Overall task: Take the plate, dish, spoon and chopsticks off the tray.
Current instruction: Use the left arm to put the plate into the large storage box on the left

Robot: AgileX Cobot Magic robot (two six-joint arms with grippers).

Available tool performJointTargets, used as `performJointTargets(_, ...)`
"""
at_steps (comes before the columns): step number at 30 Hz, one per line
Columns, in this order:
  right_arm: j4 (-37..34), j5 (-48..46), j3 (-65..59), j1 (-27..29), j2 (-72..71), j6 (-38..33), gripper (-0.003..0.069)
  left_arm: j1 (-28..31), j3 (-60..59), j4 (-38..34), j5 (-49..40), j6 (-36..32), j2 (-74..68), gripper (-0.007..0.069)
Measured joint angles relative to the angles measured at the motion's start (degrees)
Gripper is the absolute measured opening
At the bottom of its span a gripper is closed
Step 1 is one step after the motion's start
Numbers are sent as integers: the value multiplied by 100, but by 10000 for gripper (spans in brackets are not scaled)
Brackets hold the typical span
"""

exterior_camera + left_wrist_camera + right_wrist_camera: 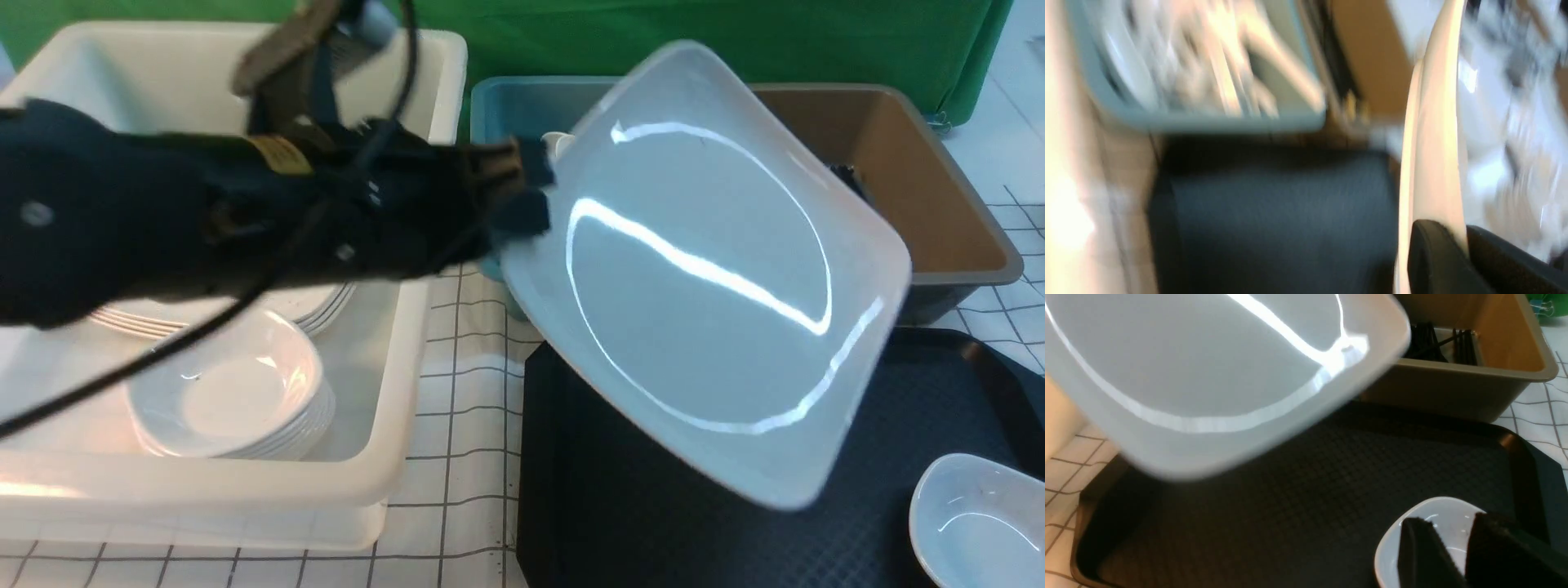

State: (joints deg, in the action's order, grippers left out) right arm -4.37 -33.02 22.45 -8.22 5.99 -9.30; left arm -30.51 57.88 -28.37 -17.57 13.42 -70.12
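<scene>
So here's what we saw: the left hand point(531, 188) was clamped tight on the rim of the plate point(702, 278), one finger on each face of it; the plate hung in the air, tilted steeply with its face towards us, over the far left part of the tray point(620, 506) and clear of it. In the left wrist view the plate showed edge-on between the dark fingers, and everything else there was a blur, so we got nothing more from that one.

The dish point(1437, 508) sat on the tray at its near right corner, well apart from the plate. The right hand point(1447, 520) hung right over it with its fingers apart, and we could see the dish's white inside through the gap; whether either finger actually touched the dish, we couldn't tell.

Behind the tray stood a brown tub point(939, 204) with the chopsticks point(1423, 341) lying in it among other black sticks; next to that was a teal tub point(522, 106), mostly hidden by the plate.

Off to the left on the checked tabletop point(465, 392) sat a big white tub point(408, 327); it held a stack of plates point(318, 306) and a stack of small dishes point(229, 392), both partly behind the left arm.
</scene>
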Motion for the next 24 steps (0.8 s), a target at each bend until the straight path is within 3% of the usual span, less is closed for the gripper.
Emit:
performJointTargets(3, 0, 0, 0, 0, 0, 0, 239, 978, 0, 43, -88, 0, 448, 20)
performJointTargets(7, 0, 0, 0, 0, 0, 0, 239, 2706, 0, 116, -348, -132, 826, 20)
performJointTargets(9, 0, 0, 0, 0, 0, 0, 239, 3156, 0, 116, -399, -170, 859, 20)
performJointTargets(10, 0, 0, 0, 0, 0, 0, 239, 4006, 0, 22, -427, -352, 840, 20)
performJointTargets(12, 0, 0, 0, 0, 0, 0, 239, 4698, 0, -316, -503, -696, 742, 20)
performJointTargets(13, 0, 0, 0, 0, 0, 0, 239, 4772, 0, -365, -527, -751, 712, 20)
performJointTargets(14, 0, 0, 0, 0, 0, 0, 239, 5308, 12, -813, -656, -1217, 566, 20)
performJointTargets(20, 0, 0, 0, 0, 0, 0, 239, 6470, 524, -3193, -2063, -3884, -592, 26)
performJointTargets(24, 0, 0, 0, 0, 0, 0, 239, 6580, 1230, -3568, -2959, -4500, -1565, 26)
